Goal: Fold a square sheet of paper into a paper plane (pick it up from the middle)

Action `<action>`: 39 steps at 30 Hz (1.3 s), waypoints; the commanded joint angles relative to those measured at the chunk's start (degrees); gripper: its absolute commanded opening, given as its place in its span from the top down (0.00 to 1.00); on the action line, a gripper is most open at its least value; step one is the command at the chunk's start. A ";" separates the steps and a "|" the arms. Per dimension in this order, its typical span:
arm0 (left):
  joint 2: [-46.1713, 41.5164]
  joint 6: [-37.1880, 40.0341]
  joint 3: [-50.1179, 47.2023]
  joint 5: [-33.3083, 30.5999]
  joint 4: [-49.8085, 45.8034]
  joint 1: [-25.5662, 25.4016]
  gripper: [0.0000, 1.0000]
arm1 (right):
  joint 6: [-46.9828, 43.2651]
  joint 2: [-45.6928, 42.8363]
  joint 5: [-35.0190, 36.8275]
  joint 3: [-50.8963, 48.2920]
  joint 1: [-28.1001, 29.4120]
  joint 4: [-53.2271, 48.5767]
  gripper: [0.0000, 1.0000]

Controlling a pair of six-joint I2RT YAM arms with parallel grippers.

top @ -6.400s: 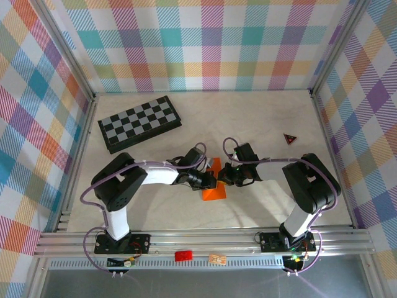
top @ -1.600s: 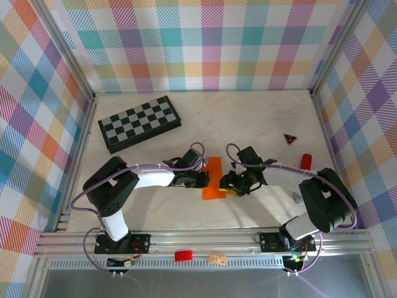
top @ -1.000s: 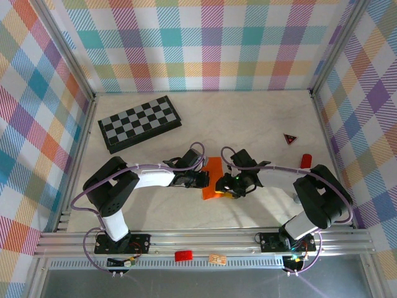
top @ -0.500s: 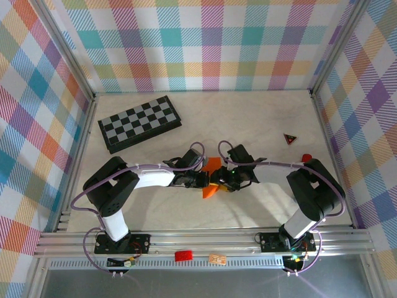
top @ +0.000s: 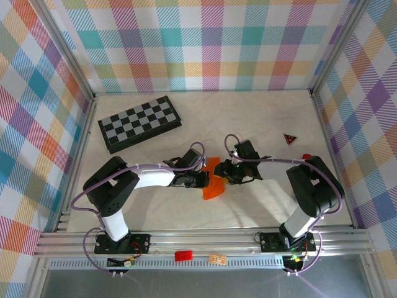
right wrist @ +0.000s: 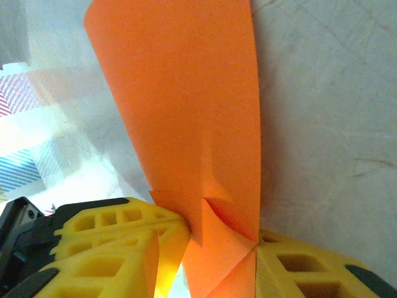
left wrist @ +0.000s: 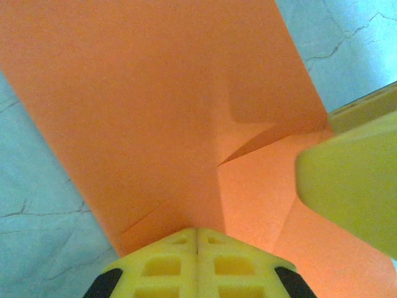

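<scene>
on the far left of the table lies the checkerboard (top: 139,123), well apart from the work.

the left gripper (top: 202,180) comes from the left to the left edge of the square sheet of paper (top: 213,188). in the left wrist view its two fingers (left wrist: 155,267) are pressed together with no gap, and the paper edge runs in under their tips, so it seems to pin the sheet there.

the paper lies near the middle of the table, between the two grippers. it is already a narrow folded piece. its long axis goes from near to far, a little tilted. the near part rests flat on the table and the far part is raised.

the right gripper (top: 226,174) touches the paper from the right. in the right wrist view its fingers (right wrist: 118,242) stand partly apart around the raised flap. the flap touches both of them, but they are not closed flat on it.

further right are the small dark red triangle (top: 289,138) and a red cylinder (top: 306,156), both apart from the paper.

both arms are equally near to the sheet. the next move probably depends on this: the flap stands on the right of the pinned edge, so the right gripper has to carry it over to the left, across the long axis, while the left one holds.
</scene>
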 commanded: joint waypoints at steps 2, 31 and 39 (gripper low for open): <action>0.80 0.29 -0.32 -0.19 -3.60 -0.77 0.96 | -0.75 1.82 -3.23 -1.82 -1.00 4.91 0.62; -3.21 -1.79 -0.22 0.24 -1.88 -0.78 0.90 | -2.27 -1.41 -6.47 -5.62 -3.79 12.93 0.90; -15.15 -2.48 -3.09 -8.35 -1.46 -0.75 0.80 | -11.52 -13.50 5.38 -4.96 -2.50 0.59 0.91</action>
